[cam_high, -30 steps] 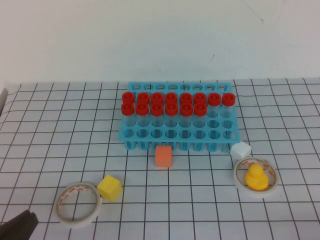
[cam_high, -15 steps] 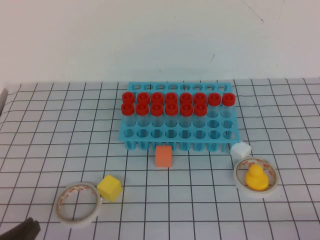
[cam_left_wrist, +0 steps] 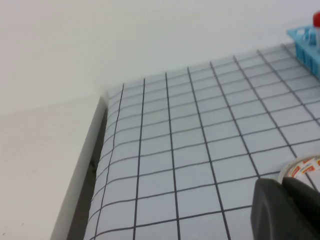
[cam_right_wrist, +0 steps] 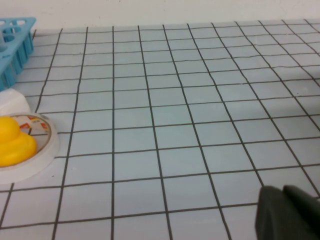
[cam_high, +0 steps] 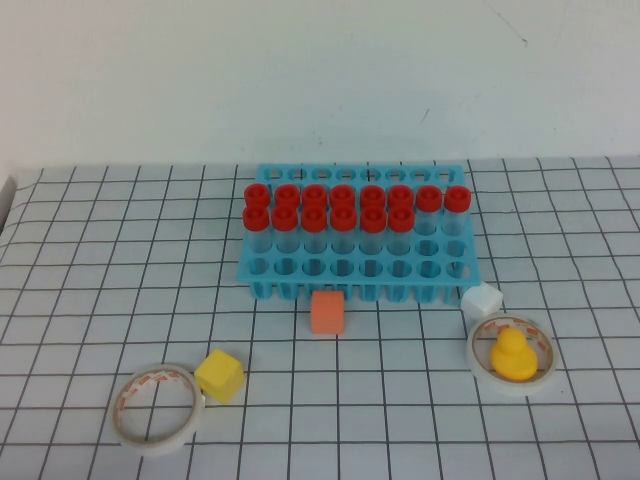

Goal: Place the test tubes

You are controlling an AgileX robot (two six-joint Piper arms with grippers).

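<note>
A blue rack (cam_high: 400, 291) stands at the middle back of the gridded mat. Several clear test tubes with red caps (cam_high: 342, 196) stand upright in two of its back rows; the front rows are open holes. Neither gripper shows in the high view. In the left wrist view my left gripper (cam_left_wrist: 282, 187) is shut and empty, low over the mat beside a tape roll (cam_left_wrist: 301, 167), with the rack's corner (cam_left_wrist: 304, 36) far off. In the right wrist view my right gripper (cam_right_wrist: 283, 193) is shut and empty over bare mat.
An orange cube (cam_high: 327, 312) lies in front of the rack. A yellow cube (cam_high: 219, 376) touches a tape roll (cam_high: 155, 407) at the front left. A white cube (cam_high: 481, 299) and a yellow duck (cam_high: 511, 355) inside another tape roll (cam_high: 543, 370) sit front right.
The dark tip of my left gripper, at the high view's bottom left corner before, has slid down out of that view. The rack, tubes and other objects have not moved.
</note>
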